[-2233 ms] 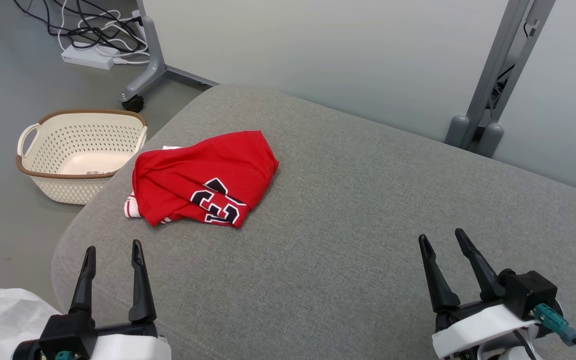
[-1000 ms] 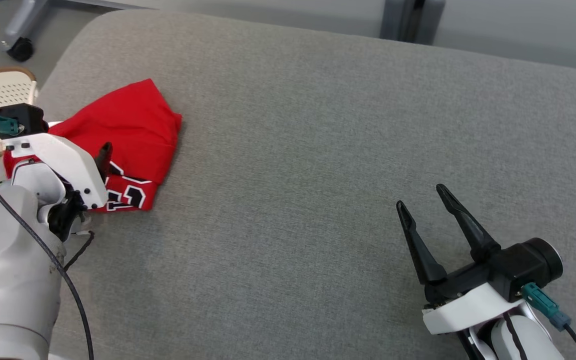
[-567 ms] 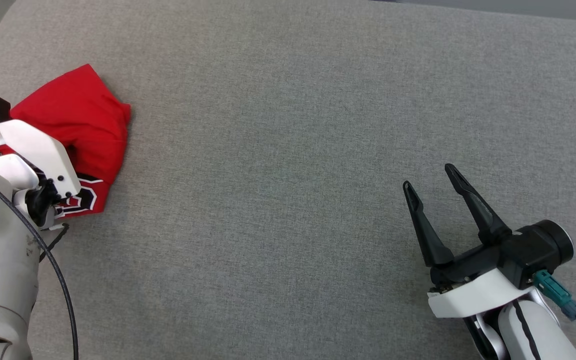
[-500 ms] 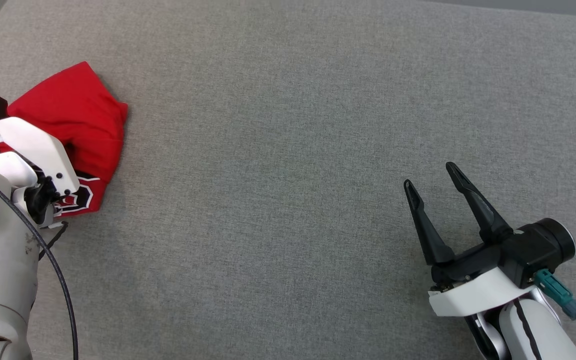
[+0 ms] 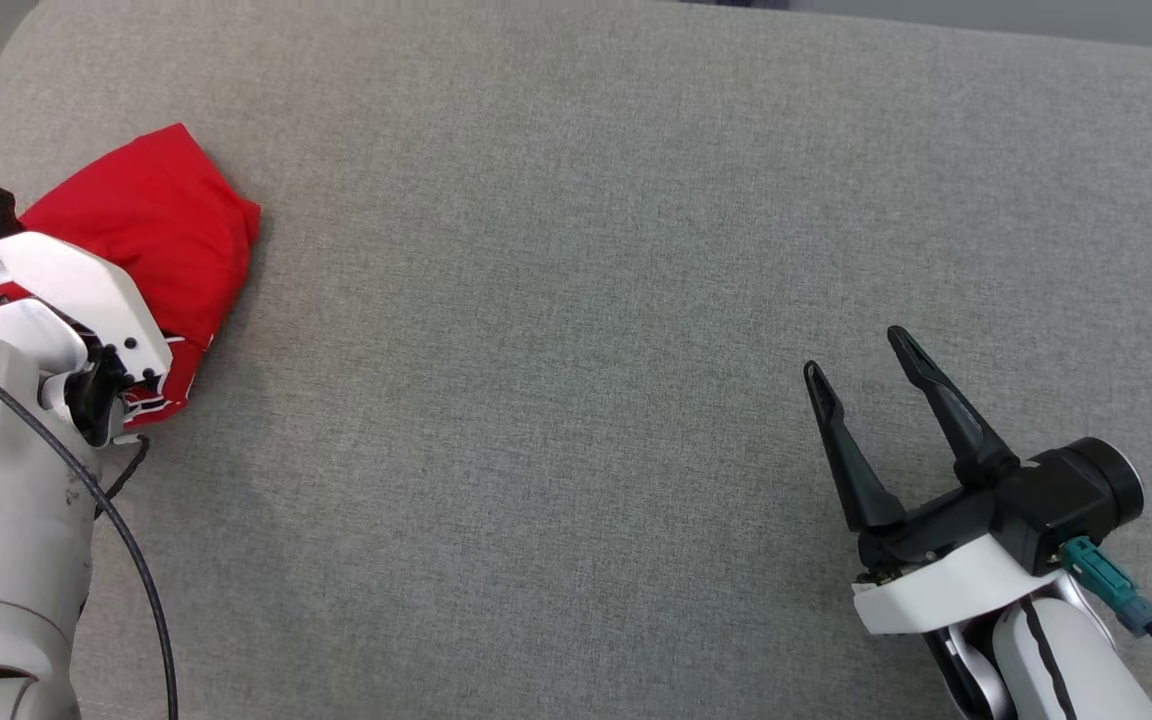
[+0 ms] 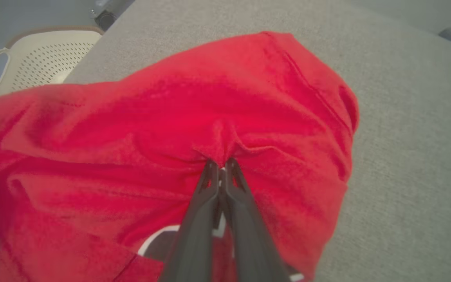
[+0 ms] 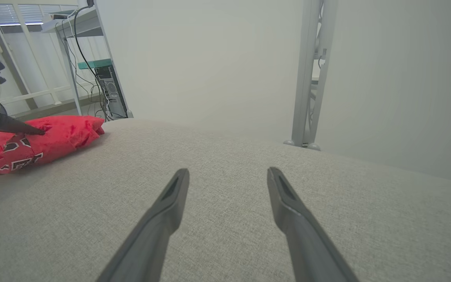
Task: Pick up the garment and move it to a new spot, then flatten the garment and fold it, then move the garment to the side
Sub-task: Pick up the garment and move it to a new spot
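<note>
Grey cushion (image 5: 576,300) stretched wide under both arms, with the red garment (image 5: 166,220) bunched in a heap near its left edge. The left gripper (image 6: 219,166) had its fingers (image 6: 200,203) pinching a fold of the red cloth, so the pick-up looked begun, while the right gripper (image 5: 853,352) hovered well apart, fingers spread and empty. Carrying it to a new spot, flattening, folding and setting aside all seemed left to do.

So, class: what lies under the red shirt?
The shirt lies bunched on the grey cushion, which shows beside it. The shirt's lower folds, and anything beneath them, are covered by the cloth.
</note>
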### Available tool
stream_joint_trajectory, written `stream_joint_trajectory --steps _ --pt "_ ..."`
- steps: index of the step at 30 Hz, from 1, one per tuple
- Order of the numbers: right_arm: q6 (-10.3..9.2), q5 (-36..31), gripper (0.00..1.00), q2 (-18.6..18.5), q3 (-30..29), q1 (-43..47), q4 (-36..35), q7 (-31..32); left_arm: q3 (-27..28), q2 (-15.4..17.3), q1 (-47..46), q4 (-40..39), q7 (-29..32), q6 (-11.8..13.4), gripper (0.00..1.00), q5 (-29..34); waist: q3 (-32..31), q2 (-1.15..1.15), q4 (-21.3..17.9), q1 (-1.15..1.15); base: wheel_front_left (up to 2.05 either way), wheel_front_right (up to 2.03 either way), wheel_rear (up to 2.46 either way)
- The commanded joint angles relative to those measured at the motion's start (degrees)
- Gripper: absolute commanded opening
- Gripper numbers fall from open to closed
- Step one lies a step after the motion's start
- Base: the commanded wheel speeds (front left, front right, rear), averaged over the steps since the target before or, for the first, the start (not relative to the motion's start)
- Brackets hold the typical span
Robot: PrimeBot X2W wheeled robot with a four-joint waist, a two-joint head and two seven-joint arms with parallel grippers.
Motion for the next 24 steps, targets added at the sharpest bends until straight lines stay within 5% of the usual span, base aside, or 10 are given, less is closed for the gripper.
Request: stream_joint_trajectory --steps 1,12,24 --pt "0.02 0.1 1.0 0.1 0.0 0.2 0.2 -0.1 0.0 0.3 -0.4 -0.2 -1.0 -0.4 0.0 0.0 -1.0 0.0 0.1 0.0 0.0 0.0 0.0" --pt "0.02 2.3 1.0 1.9 -1.9 2.1 1.5 -0.1 -2.6 -1.6 -2.6 -5.7 -22.7 -5.8 0.0 1.2 -9.7 0.0 -0.4 0.0 0.0 0.0 0.0" --pt "0.02 3.6 1.0 3.7 -5.0 4.4 1.4 -0.1 -12.6 -7.8 -0.6 -15.7 -26.2 -7.5 0.0 0.5 -16.7 0.0 -4.1 0.0 0.0 0.0 0.0"
